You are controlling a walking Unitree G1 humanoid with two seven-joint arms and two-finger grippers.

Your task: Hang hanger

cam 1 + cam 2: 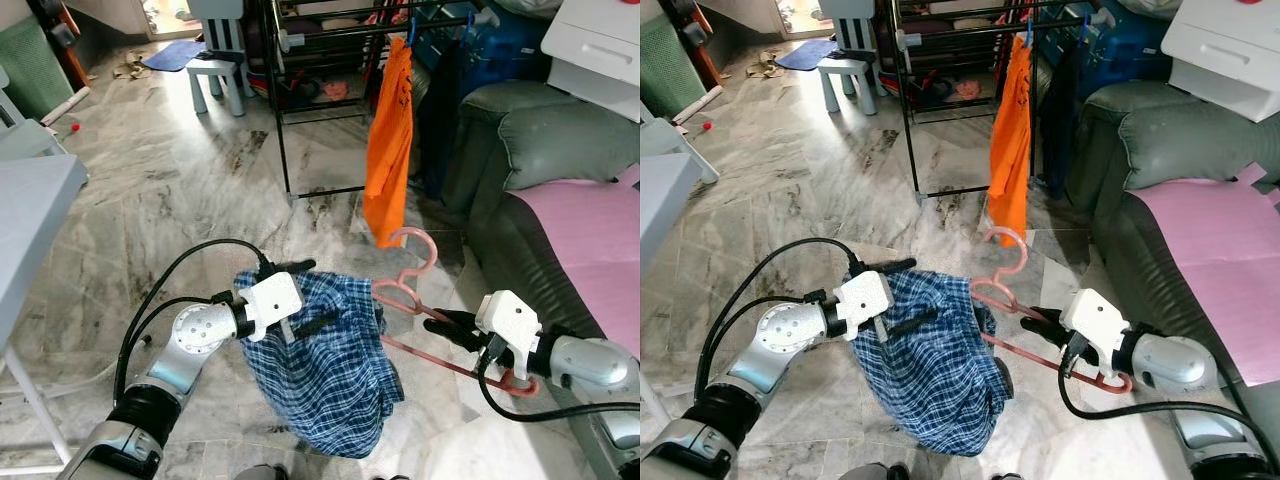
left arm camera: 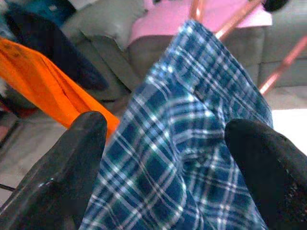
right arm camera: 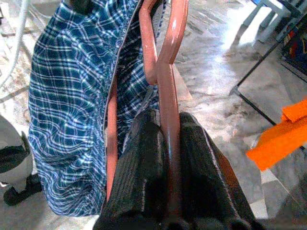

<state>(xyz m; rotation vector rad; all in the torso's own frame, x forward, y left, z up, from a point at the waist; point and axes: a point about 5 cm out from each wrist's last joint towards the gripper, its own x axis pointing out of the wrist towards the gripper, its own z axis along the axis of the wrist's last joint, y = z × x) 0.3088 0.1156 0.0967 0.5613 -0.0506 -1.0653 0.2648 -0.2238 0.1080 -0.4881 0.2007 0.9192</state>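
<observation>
While the right gripper (image 3: 165,158) pinches a salmon-pink plastic hanger (image 1: 408,290) between its two black fingers (image 3: 141,163), the hanger is held low over the grey marble floor (image 1: 180,190), just in front of the robot. Its hook curls upward toward an orange garment (image 1: 388,150) that hangs from a black metal clothes rack (image 1: 283,110) further ahead. In the right wrist view the fingers are pressed tight on one of the hanger's bars, which runs straight out between them.

Draped over the far end of the hanger is a blue and white checked shirt (image 1: 325,365); it droops in loose folds toward the floor and covers most of that side of the frame. The left gripper (image 1: 300,295) is at the shirt's upper edge, and the left wrist view shows its two black fingers (image 2: 72,158) spread apart with the checked cloth lying between them, not squeezed. A black cable (image 1: 160,290) loops from the left arm's wrist back along its silver forearm.

To the robot's right stands a dark grey-green leather sofa (image 1: 520,150) with a pink cover (image 1: 590,230) spread over its seat; the right arm reaches out just beside the sofa's front edge. A dark garment (image 1: 440,110) hangs on the rack next to the orange one. Beyond the rack, near the far wall, is a small pale blue stool (image 1: 218,70).
</observation>
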